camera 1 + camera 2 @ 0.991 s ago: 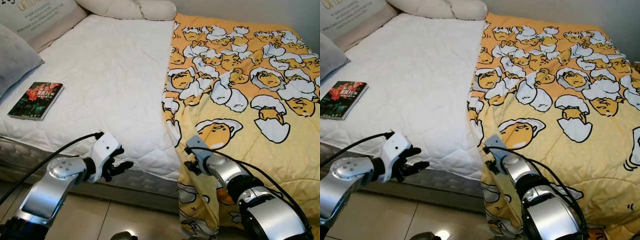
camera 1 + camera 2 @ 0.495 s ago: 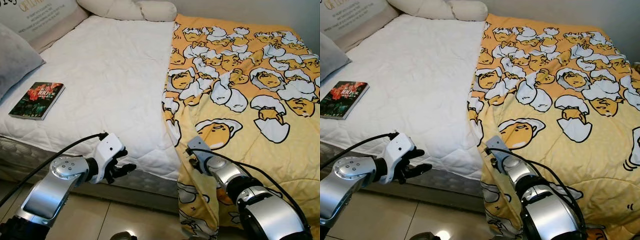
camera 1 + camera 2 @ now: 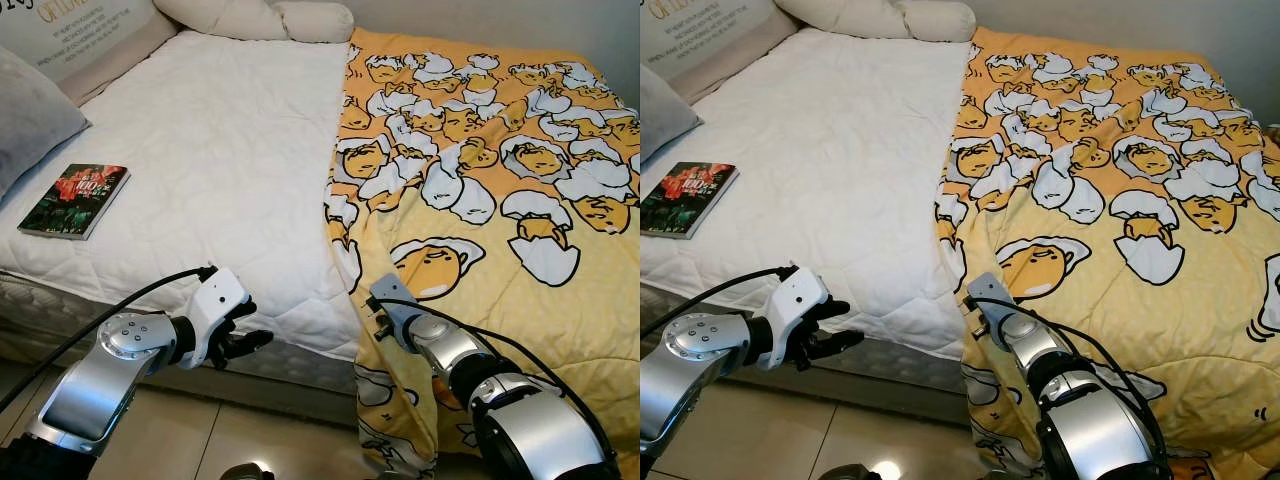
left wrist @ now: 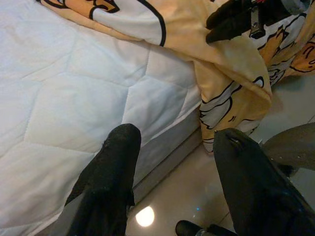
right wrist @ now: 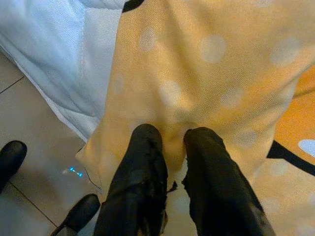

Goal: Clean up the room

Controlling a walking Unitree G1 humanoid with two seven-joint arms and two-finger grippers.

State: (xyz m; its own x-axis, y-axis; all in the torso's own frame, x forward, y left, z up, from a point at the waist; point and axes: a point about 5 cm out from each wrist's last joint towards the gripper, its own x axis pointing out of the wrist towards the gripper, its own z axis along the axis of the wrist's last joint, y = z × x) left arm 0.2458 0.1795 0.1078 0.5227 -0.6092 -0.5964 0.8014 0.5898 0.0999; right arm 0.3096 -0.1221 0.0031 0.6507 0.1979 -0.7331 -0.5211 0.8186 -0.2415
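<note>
A yellow blanket (image 3: 480, 170) printed with egg cartoons covers the right half of the bed and hangs over the near edge to the floor. My right gripper (image 3: 374, 302) is at the blanket's hanging left corner; in the right wrist view the right gripper (image 5: 170, 138) has its fingers nearly together with a fold of yellow fabric pinched between them. My left gripper (image 3: 246, 337) hovers open just off the near edge of the white mattress (image 3: 220, 150), holding nothing. The left wrist view looks past the left gripper (image 4: 174, 142) at the mattress edge and blanket corner (image 4: 231, 83).
A dark book (image 3: 73, 200) lies on the mattress at the left. A grey cushion (image 3: 25, 110) and cream pillows (image 3: 250, 15) sit at the head of the bed. Beige tiled floor (image 3: 250, 430) runs below the bed edge.
My left gripper has barely shifted along the mattress edge. The right gripper has shifted a little at the blanket corner, still on the fabric.
</note>
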